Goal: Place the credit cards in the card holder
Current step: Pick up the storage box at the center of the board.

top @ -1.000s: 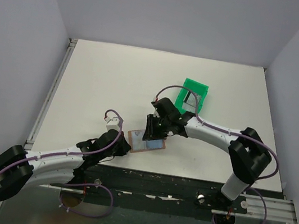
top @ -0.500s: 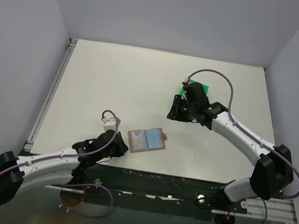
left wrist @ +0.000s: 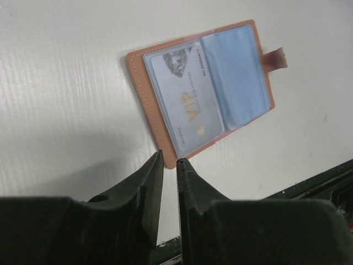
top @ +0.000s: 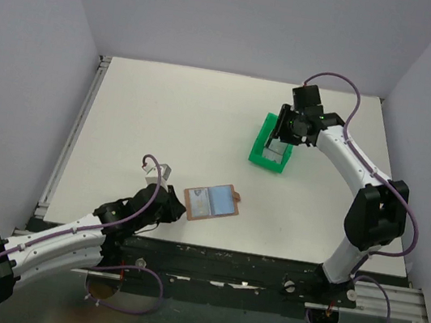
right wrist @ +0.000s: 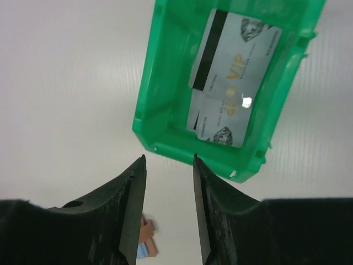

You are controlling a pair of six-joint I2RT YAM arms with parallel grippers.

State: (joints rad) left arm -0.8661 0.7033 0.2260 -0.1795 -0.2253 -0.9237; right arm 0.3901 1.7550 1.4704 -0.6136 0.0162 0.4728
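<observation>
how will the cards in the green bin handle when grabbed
Probably stiff and light: the cards look thin and flat. Likely slippery, given the glare on the top one. They overlap inside the green bin, so one may drag the other.

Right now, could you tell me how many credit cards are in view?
4 cards: one inside the open wallet, three overlapping in the green bin; others may hide beneath.
</observation>
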